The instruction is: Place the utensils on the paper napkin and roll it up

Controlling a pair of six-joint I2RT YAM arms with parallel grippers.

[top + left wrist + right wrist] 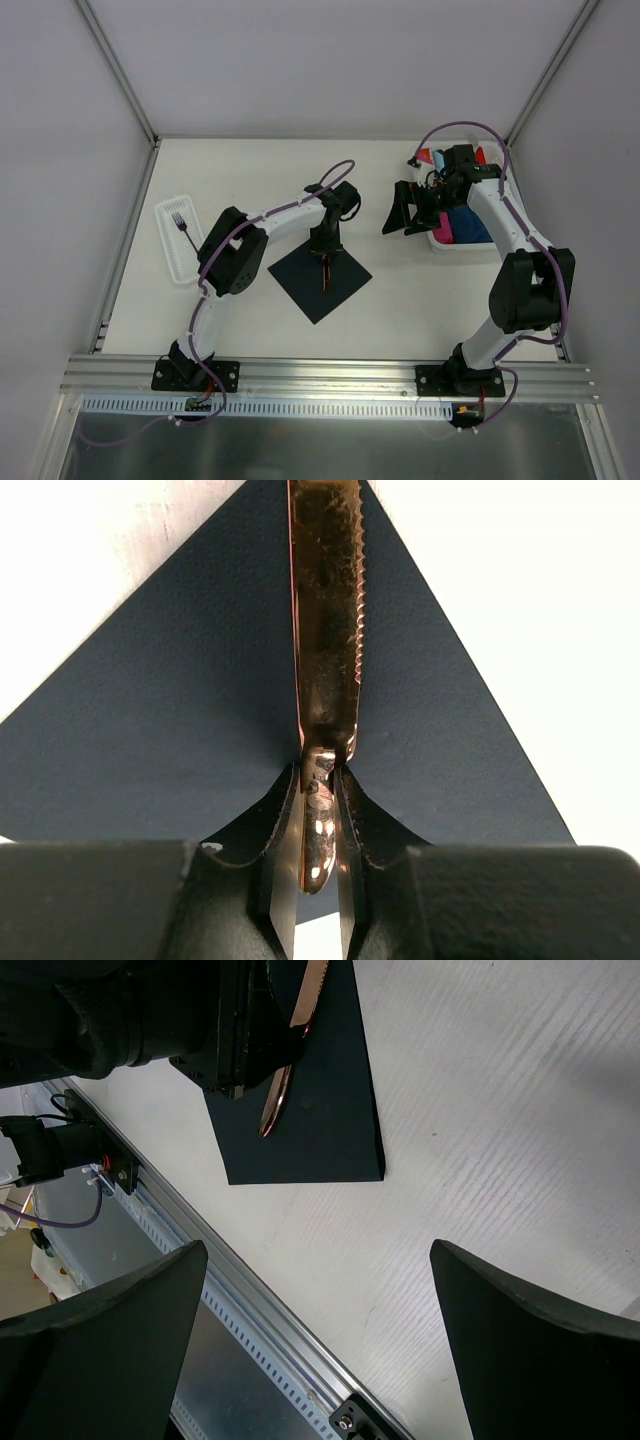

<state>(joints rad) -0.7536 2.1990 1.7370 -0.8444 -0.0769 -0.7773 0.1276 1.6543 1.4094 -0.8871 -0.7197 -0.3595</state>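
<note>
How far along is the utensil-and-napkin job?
Done: the dark paper napkin lies flat on the table. In hand: the left end effector grips a copper knife over it. Left: the fork is in the white tray, nothing rolled; the right end effector is open, empty.

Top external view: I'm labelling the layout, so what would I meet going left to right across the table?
white tray with a fork in it → paper napkin → right tool, open → white bin of coloured napkins
</note>
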